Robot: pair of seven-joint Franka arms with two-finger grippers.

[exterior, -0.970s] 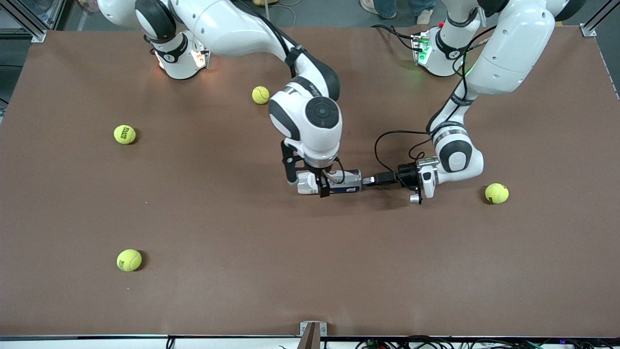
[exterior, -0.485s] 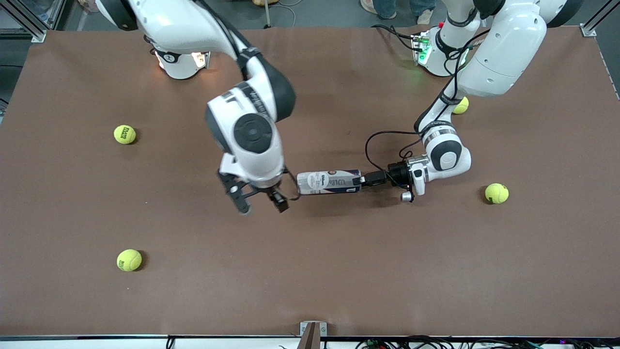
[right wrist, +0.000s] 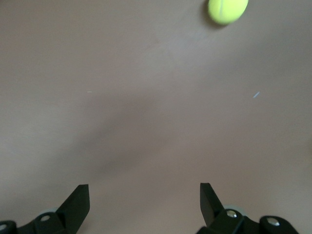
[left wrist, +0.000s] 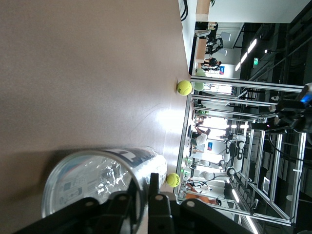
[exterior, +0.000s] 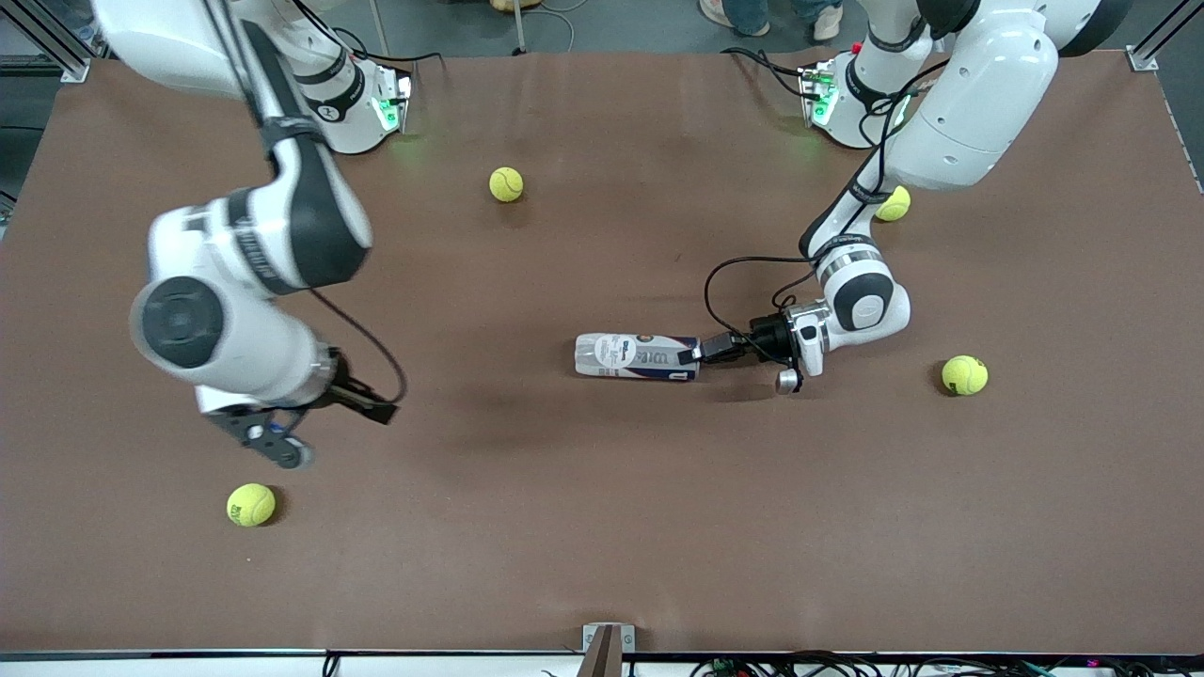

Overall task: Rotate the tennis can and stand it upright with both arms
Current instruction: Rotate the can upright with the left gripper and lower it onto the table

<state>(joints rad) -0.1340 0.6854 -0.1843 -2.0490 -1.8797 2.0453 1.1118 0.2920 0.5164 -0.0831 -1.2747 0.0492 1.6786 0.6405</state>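
- The tennis can (exterior: 638,357) lay flat on the table (exterior: 602,527), long axis pointing at my left pincer (exterior: 701,354), which clenched its end.
- My right pincer (exterior: 320,425) hung released, well apart from the can.

White lettering is printed along the navy band of the tennis can (exterior: 638,357), but it cannot be read reliably; nothing else is legible.

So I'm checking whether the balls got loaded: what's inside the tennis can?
Through its clear end, the tennis can shows only glare, no yellow ball. The label covers the rest, so that part can't be checked. The left gripper holds its end.
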